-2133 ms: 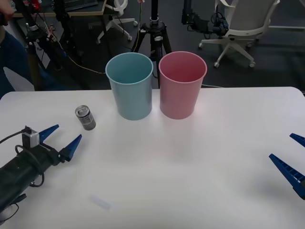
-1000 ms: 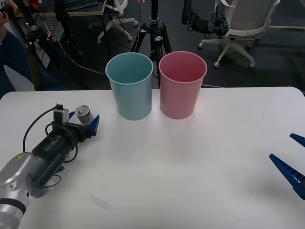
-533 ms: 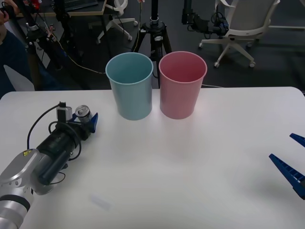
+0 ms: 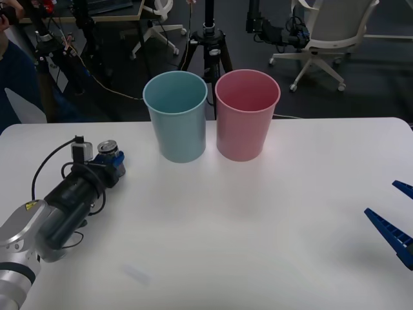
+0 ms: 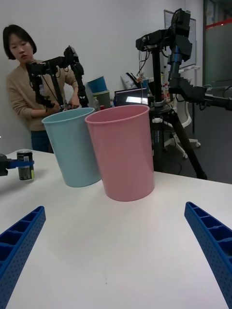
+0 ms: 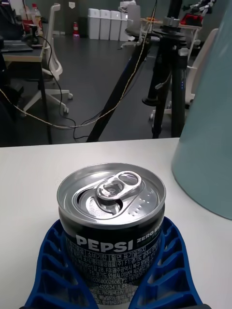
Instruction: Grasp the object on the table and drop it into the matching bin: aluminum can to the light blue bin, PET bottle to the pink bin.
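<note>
The aluminum can, dark grey with a silver lid, stands upright on the white table at its far left. My left gripper is shut on it, and its blue fingers wrap both sides of the can. Just right of the can stands the light blue bin, with the pink bin beside it. My right gripper hovers open near the table's right edge. In its wrist view I see the can, the light blue bin and the pink bin beyond my right gripper.
A black tripod and office chairs stand on the floor behind the bins. A person is behind the table's far left corner. The light blue bin's wall rises close beside the can. A faint pale mark lies near the front left.
My left arm reached forward to the can and its fingers closed around it. The can shifted slightly to the left. The right arm has not moved.
</note>
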